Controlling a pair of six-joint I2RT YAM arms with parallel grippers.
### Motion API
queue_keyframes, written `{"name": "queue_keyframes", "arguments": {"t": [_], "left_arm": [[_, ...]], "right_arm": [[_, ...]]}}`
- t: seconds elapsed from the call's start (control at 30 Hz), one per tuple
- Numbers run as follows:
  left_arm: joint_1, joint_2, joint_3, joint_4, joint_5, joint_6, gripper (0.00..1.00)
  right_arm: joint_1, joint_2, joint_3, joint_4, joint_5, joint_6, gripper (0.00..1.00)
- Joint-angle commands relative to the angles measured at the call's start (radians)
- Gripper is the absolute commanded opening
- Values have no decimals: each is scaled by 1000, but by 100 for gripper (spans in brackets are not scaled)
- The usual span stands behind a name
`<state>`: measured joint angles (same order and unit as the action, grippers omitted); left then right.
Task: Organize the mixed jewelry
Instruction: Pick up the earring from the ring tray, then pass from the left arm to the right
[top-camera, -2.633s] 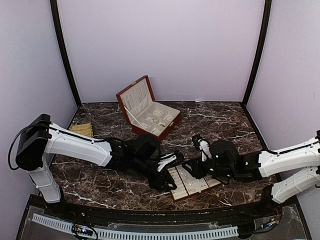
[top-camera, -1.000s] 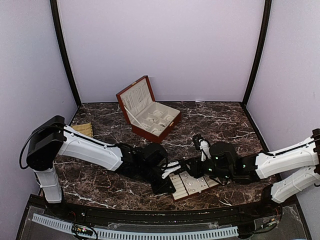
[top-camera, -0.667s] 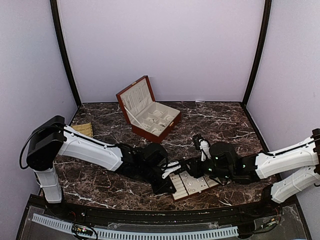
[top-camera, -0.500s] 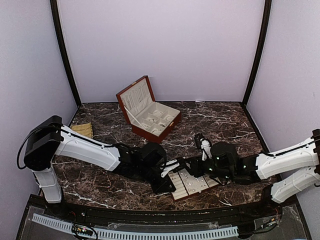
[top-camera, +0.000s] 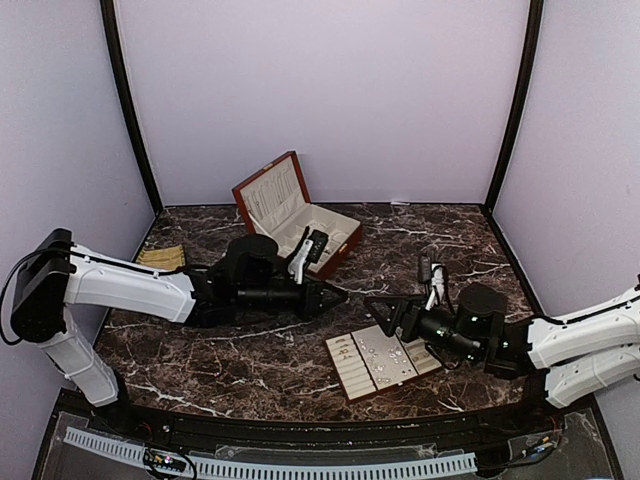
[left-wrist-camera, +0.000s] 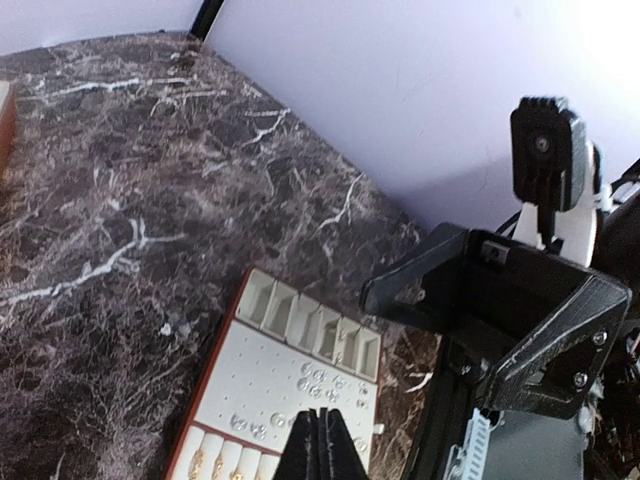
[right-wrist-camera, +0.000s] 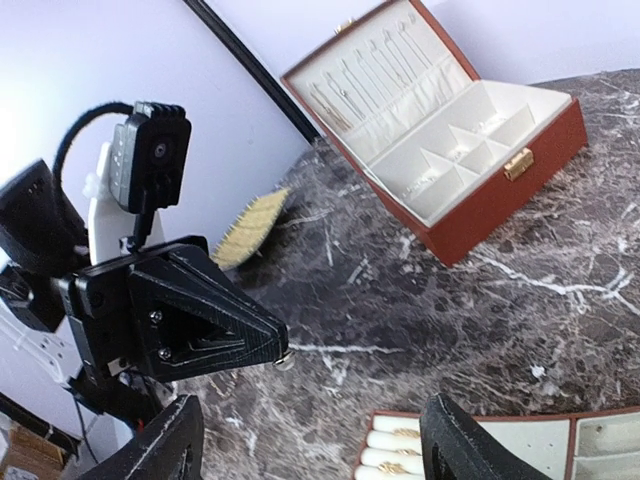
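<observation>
The left pincer (top-camera: 338, 296) is hovering clenched over the table (top-camera: 200, 350), between the box (top-camera: 272, 198) and the tray (top-camera: 352, 385). Whether it is pinching anything cannot be told. The right pincer (top-camera: 385, 308) is standing released by the tray's far edge. The jewelry (top-camera: 385, 352) is lying in the tray as tiny silvery pieces.

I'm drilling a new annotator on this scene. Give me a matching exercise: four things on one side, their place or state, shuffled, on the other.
1. red-brown wooden box with cream lining
2. cream slotted rectangular tray
3. left end effector
4. right end effector

a. jaws spread wide
b. lid up, at the back
c. jaws closed together
d. lying flat at the front

Pairs: 1-b, 2-d, 3-c, 4-a.
</observation>
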<state>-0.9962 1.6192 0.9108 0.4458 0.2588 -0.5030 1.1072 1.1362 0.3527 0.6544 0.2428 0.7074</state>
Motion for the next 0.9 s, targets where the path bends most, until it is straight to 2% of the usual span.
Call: {"name": "queue_keyframes", "arguments": {"t": [0.0, 0.1, 0.4, 0.53, 0.67, 0.87], "left_arm": [[10, -85, -33, 184, -23, -110, 0], [14, -102, -42, 233, 14, -150, 0], [14, -110, -80, 371, 76, -224, 0], [14, -114, -108, 455, 109, -246, 0], [13, -127, -115, 467, 119, -255, 0], [14, -129, -121, 491, 143, -286, 0]], "right_arm": [[0, -8, -15, 275, -31, 19, 77], [0, 12, 21, 299, -95, 5, 76], [9, 74, 86, 384, -231, 7, 66], [10, 100, 91, 407, -218, 18, 58], [8, 126, 99, 420, -183, 26, 50], [2, 195, 106, 550, -208, 49, 41]]}}
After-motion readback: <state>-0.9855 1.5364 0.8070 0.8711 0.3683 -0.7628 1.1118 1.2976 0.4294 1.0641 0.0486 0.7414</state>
